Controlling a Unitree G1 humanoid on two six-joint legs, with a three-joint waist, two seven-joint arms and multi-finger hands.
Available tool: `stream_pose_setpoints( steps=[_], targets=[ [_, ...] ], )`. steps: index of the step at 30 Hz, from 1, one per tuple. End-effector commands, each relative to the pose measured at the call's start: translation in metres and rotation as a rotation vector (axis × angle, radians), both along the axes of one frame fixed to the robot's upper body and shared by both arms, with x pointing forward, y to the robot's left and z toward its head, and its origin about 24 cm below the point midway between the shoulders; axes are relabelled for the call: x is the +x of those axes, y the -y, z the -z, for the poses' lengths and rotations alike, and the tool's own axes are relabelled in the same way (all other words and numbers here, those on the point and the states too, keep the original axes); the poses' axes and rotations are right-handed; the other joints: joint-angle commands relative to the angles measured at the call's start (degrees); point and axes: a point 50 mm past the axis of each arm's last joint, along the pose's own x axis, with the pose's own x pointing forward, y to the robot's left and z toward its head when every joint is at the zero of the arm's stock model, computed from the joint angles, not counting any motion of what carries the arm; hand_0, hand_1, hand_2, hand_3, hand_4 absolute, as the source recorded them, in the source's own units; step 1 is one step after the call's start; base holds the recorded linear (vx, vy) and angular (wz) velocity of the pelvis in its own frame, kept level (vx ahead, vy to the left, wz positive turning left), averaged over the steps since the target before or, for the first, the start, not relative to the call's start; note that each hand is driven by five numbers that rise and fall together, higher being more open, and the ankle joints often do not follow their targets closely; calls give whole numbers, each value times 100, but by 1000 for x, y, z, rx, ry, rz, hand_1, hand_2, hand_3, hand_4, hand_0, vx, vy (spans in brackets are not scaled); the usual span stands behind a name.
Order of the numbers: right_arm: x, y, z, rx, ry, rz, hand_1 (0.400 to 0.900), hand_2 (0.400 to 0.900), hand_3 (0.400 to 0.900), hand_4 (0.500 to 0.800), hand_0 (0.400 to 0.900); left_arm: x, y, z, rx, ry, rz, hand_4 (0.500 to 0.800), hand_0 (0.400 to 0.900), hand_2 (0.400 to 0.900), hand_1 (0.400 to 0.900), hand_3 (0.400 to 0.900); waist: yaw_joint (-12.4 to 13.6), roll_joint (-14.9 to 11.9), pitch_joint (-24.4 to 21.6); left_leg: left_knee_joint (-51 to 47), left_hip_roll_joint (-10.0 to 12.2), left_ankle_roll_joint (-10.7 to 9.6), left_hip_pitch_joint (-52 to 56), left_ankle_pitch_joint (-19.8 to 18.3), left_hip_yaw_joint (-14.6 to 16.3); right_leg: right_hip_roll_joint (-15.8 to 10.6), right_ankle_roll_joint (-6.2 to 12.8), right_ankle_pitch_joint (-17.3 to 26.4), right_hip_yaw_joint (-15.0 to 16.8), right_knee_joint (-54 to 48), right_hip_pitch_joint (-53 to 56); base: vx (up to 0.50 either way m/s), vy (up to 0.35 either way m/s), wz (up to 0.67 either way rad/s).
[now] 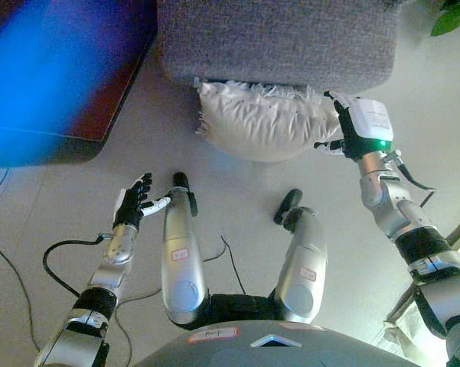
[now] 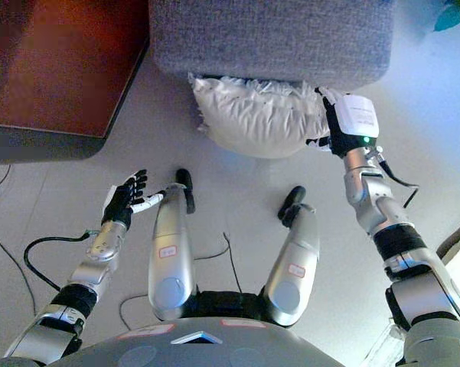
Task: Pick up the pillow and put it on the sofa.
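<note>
Grey sofa (image 1: 275,38) at top; white pillow (image 1: 264,122) lies on the floor against its front base, right hand (image 1: 344,130) at the pillow's right end, grip unclear, left hand (image 1: 132,202) spread, well apart.

No legible text, labels, numbers or signs anywhere in either view.

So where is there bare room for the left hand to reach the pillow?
Bare floor runs from the open left hand to the pillow's left end, bordered by the dark table on its left. It is crowded behind, where the pillow presses against the sofa, and at its right end, where the right hand touches it.
</note>
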Motion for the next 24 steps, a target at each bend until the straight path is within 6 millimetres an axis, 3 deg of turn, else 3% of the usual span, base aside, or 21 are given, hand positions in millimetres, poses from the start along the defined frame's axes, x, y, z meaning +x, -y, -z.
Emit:
stream_pose_setpoints(
  steps=[1,2,9,15,24],
  targets=[
    [12,25,-64,-72,262,57,900,900,900,800,900,-12,-16,-4,-80,58,-120,800,900,900,900,900,185,177,21,203,475,-94,113,-396,-199,-357,192,-23,488,632,-772,6,104,6],
    [14,27,-68,-76,274,68,900,900,900,800,900,-15,-17,-1,-102,48,-138,800,900,900,900,900,210,208,23,444,498,-121,49,-633,-231,-392,236,-250,521,915,-863,18,76,5],
    [27,34,-100,-125,289,109,900,900,900,800,900,-30,-23,11,-237,18,-223,800,900,900,900,900,318,389,26,1641,411,-22,-982,-1057,-340,-536,47,-689,643,2027,-1891,-49,72,7],
    [37,34,-115,-140,288,130,900,900,900,800,900,-37,-25,17,-325,25,-271,800,900,900,900,900,411,424,26,2426,380,64,-1636,-1253,-544,-557,-100,-1020,714,2777,-2500,-33,30,6],
    [52,38,-132,-142,171,182,900,900,900,800,900,-42,-23,18,-353,18,-245,800,900,900,900,900,616,519,26,2807,267,133,-2005,-1295,-679,-594,-249,-1232,690,3209,-2811,-11,18,9]
  ],
)
